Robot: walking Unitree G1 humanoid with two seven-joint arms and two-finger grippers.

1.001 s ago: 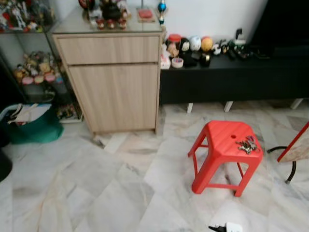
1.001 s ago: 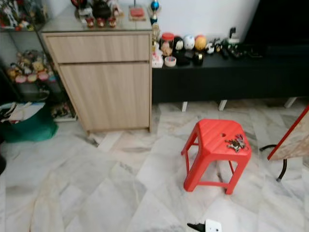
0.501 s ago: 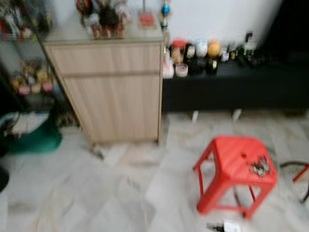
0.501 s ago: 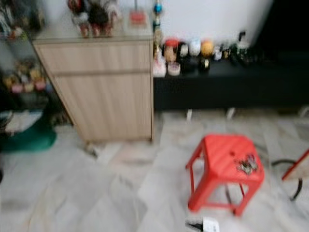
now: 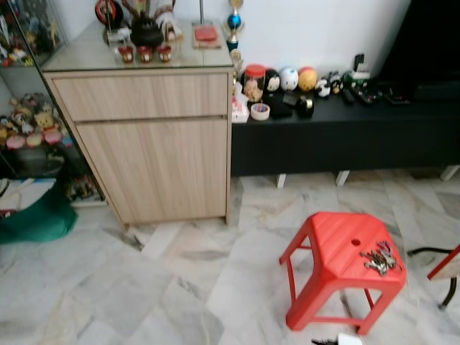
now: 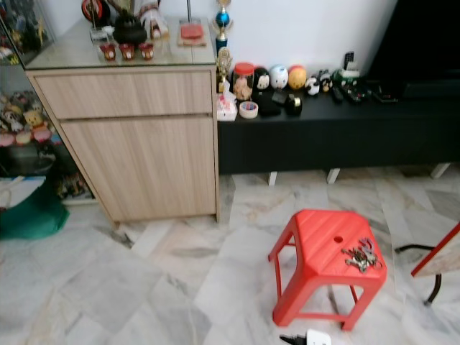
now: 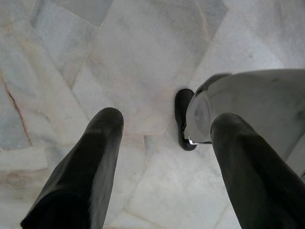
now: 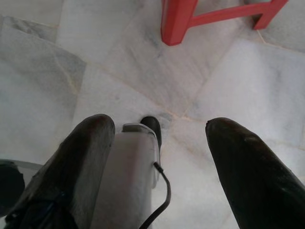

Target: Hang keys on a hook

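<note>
Keys (image 5: 379, 259) lie in a bunch on the red stool (image 5: 338, 244), near right; the head views have steadied since the blur, stool closer, so approach continues. Wooden cabinet (image 5: 151, 136) far left, marble floor (image 5: 165, 287). Wrist views: left claw (image 7: 164, 138) and right claw (image 8: 159, 138) hang spread, empty, over floor.

The left gripper (image 7: 164, 129) hangs over a pale marble floor (image 7: 143, 52), its two black fingers (image 7: 86, 176) spread wide with nothing between them. Past the fingertips, a silver robot leg (image 7: 248, 105) ends in a black foot (image 7: 183, 119) standing on the tiles.
</note>
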